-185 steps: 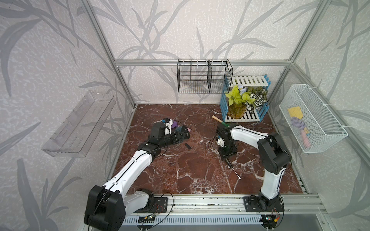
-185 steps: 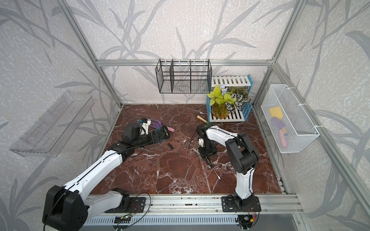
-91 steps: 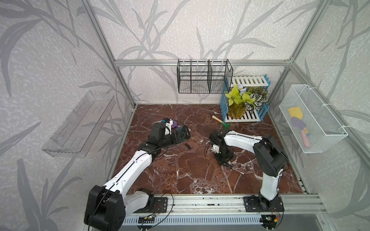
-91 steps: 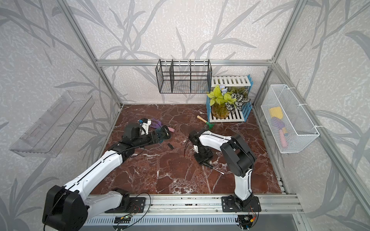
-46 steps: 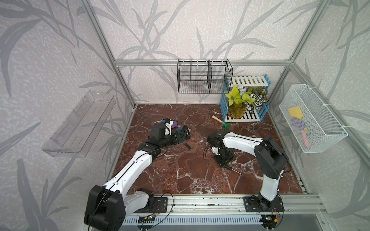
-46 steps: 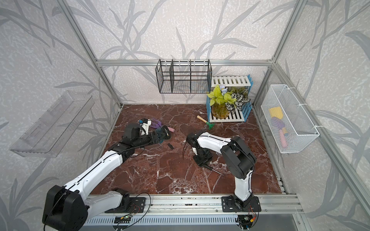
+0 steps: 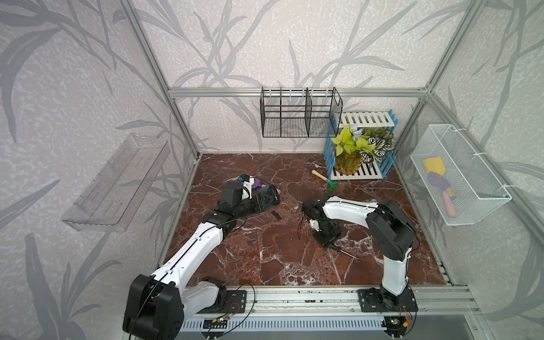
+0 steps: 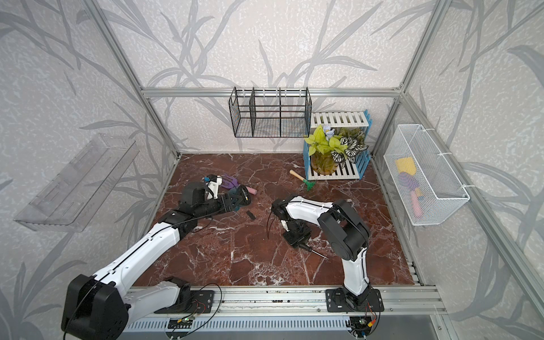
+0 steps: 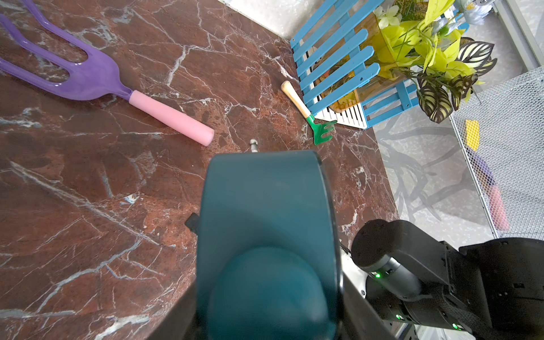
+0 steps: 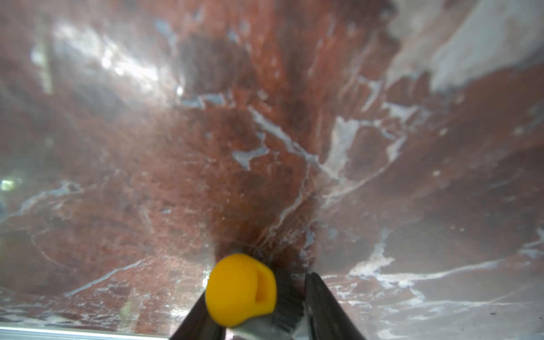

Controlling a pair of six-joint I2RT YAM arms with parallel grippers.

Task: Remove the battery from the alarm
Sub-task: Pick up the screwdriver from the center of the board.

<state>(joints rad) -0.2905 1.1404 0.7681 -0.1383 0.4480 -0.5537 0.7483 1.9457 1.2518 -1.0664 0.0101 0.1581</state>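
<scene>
My left gripper (image 7: 265, 202) is clamped on the alarm (image 7: 269, 196), left of centre in both top views. I cannot tell whether the alarm rests on the marble table (image 7: 265, 259) or hangs just above it. In the left wrist view its teal shell (image 9: 265, 212) fills the lower middle of the frame and hides most of my fingers. The bulge nearest the lens is out of focus, and the dial is turned out of sight. A small metal stub (image 9: 253, 145) pokes past the shell's far edge.

In a top view the alarm's black back (image 8: 244, 200) faces the right of the frame and carries a yellowish speck too small to read. I cannot tell whether that speck is the battery, and I cannot pick it out anywhere else.

The black plate (image 7: 276, 215) lies flat just below and right of the alarm, apart from it. In the left wrist view only its corner (image 9: 192, 221) peeks from behind the shell.

My right gripper (image 7: 329, 240), right of centre and pointing down, is closed on the screwdriver (image 7: 343, 252). Only the thin shaft shows beyond it, slanting to the lower right. The right wrist view is blurred. The yellow handle end (image 10: 241, 294) sits at the bottom edge between dark fingers (image 10: 323, 309) that the frame cuts off.
</scene>
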